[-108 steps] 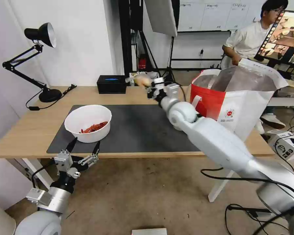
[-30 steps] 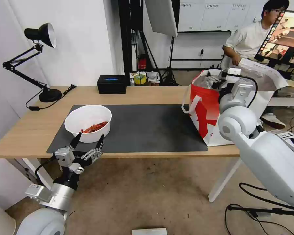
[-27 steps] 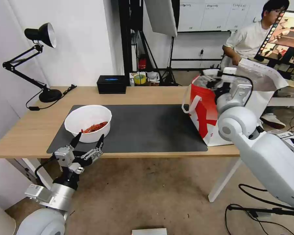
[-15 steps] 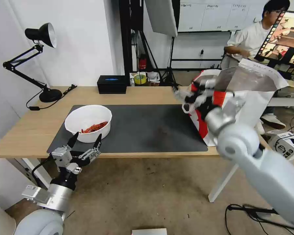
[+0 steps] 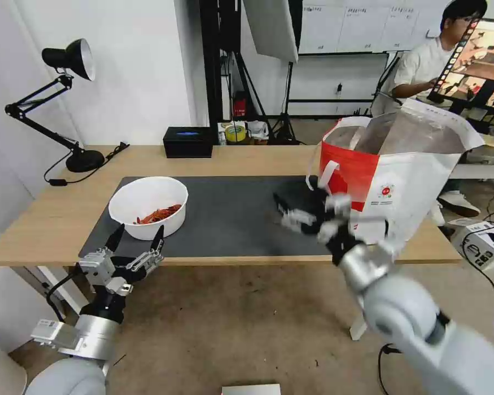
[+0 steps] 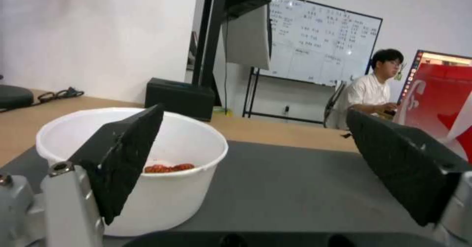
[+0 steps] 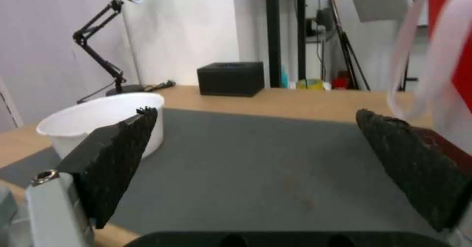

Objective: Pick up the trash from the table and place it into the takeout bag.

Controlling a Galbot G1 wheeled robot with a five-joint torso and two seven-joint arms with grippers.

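The left gripper (image 5: 135, 241), jaws wide and empty, faces the white bowl (image 5: 148, 207) just ahead, while the right gripper (image 5: 308, 215) hangs open-jawed, empty.

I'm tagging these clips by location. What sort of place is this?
Most likely a robotics lab or a studio set up for recording, not a home. Behind the wooden table stand a written-on whiteboard, light stands with a tilted reflector panel, and a person working at a large monitor.
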